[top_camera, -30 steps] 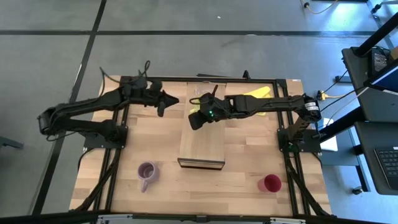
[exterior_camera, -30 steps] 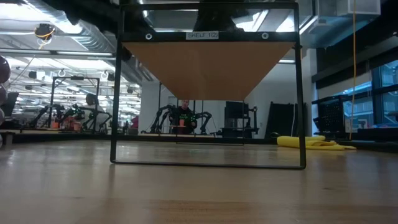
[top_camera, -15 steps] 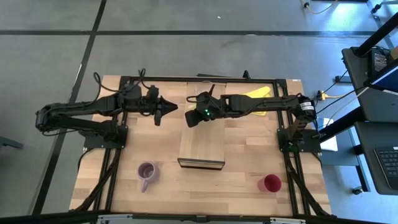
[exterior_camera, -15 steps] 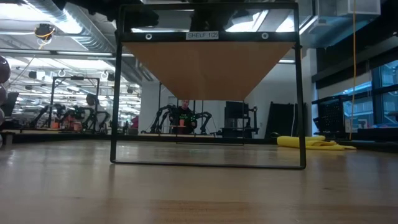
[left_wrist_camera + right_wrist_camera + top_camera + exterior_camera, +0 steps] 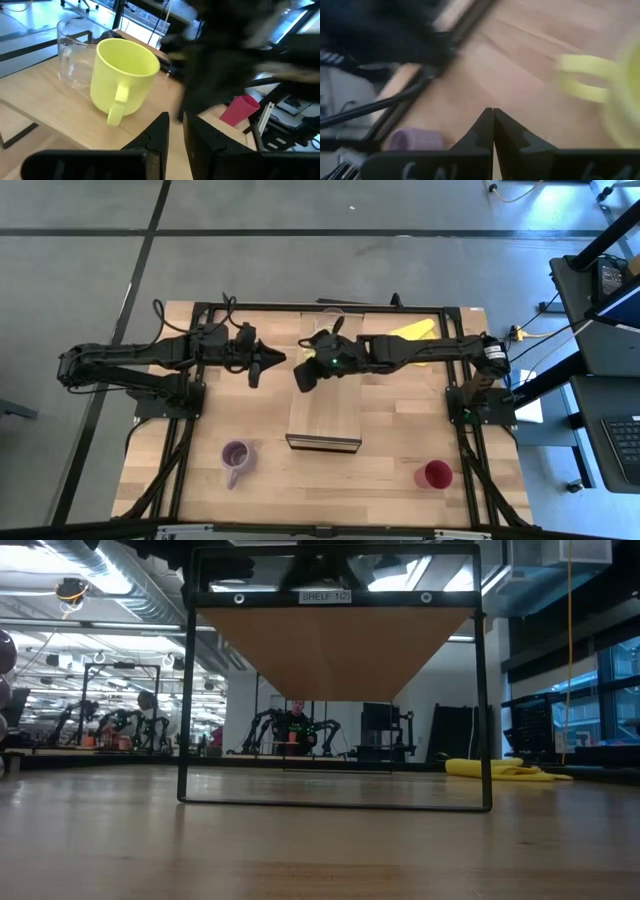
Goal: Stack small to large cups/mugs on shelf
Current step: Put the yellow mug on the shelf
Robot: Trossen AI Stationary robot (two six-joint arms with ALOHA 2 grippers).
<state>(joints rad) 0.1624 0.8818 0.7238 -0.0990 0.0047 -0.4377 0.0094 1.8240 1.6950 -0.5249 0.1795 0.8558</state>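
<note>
Grey floor surrounds your pale wooden table (image 5: 390, 435), and the long light-wood plank shelf (image 5: 325, 415) with its dark front edge stands at the table's centre, running from 12 toward 6 o'clock.

Your left tool (image 5: 275, 360) hangs just off the shelf's 9 o'clock side, near its far end. Its fingers (image 5: 160, 132) stand nearly together with a thin gap between them, and they grip nothing.

Your right tool (image 5: 301, 376) sits over the shelf's far half, at its 9 o'clock edge, close to the left tool. Its fingers (image 5: 492, 127) are pressed together to a point, with nothing between them.

On the far end of the shelf, toward 12 o'clock, the left wrist view shows the yellow-green handled mug (image 5: 125, 75) upright with its handle turned to the camera. The clear glass cup (image 5: 75, 55) stands just beside it, on its far side; whether they touch, you cannot tell. From above, the glass (image 5: 330, 315) shows faintly at the shelf's far end, and the right arm covers the mug.

The purple handled mug (image 5: 236, 457) stands on the table at about 7 o'clock, well apart from the shelf. The red handleless cup (image 5: 437, 474) stands at about 5 o'clock. A yellow cloth (image 5: 415, 332) lies crumpled at 1 o'clock, under the right arm.
</note>
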